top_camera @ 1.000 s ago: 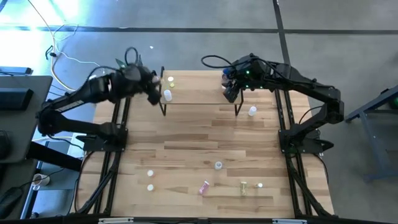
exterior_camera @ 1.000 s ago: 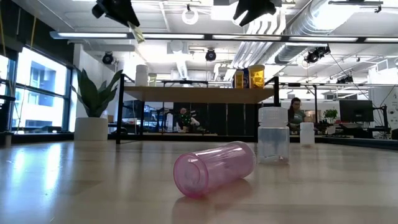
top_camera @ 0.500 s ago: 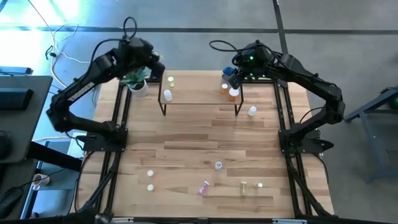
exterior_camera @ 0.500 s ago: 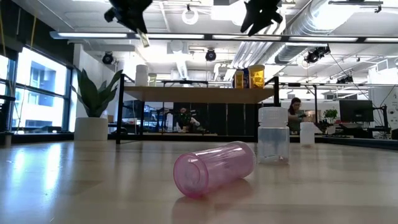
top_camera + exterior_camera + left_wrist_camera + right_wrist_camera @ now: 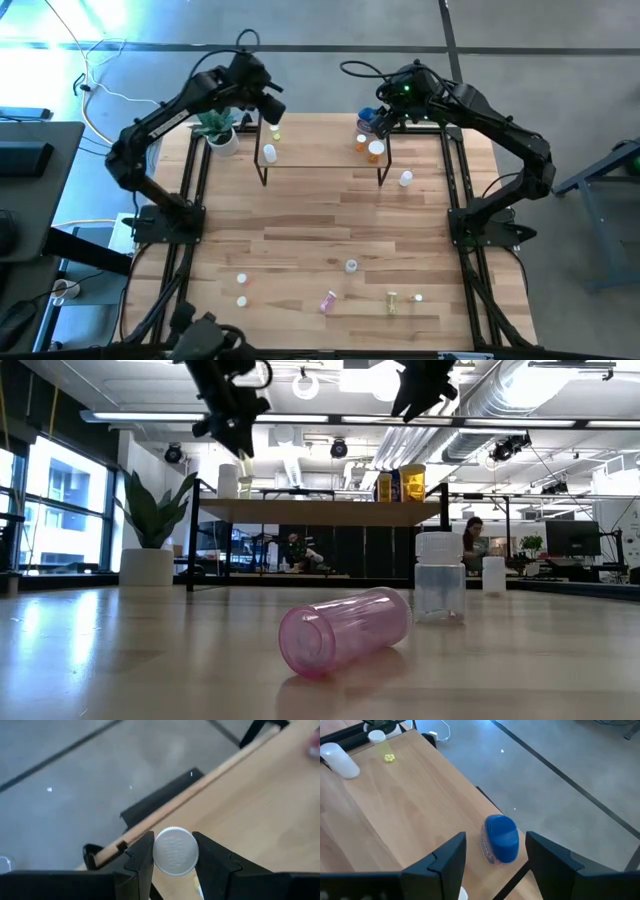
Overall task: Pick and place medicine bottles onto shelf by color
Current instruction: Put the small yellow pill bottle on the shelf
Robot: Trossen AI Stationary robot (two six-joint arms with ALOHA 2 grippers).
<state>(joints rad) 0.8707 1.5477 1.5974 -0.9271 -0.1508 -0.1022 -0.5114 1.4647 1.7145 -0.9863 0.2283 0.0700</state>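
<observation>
My left gripper (image 5: 271, 112) hangs above the far left corner of the shelf (image 5: 322, 150), shut on a pale yellow-green medicine bottle (image 5: 244, 462) with a white cap. My right gripper (image 5: 379, 118) stands open over the shelf's far right corner. Its fingers hover well above a blue bottle (image 5: 500, 839) without touching it; the bottle stands upright on the board. Also on the shelf are a yellow bottle (image 5: 275, 130), a white one (image 5: 269, 153) and two orange ones (image 5: 374, 150). My left gripper pinches the bottle at its white cap end (image 5: 175, 851) between its two fingers. They come slanting down from the table's left. The bottle is lifted clear, its body hanging below the fingertips (image 5: 238, 440).
A potted plant (image 5: 221, 133) stands left of the shelf. Loose bottles stand or lie on the near half of the table, among them a pink one (image 5: 328, 300) on its side, a clear one (image 5: 351, 265) and small white ones (image 5: 241, 290). Another bottle (image 5: 406, 178) stands by the shelf's right leg.
My left gripper has carried the bottle from the shelf's left side toward the far edge, over the plant, then right to the shelf's far left corner, turning as it went. My right gripper has drawn back toward the far edge, uncovering the orange bottles.
</observation>
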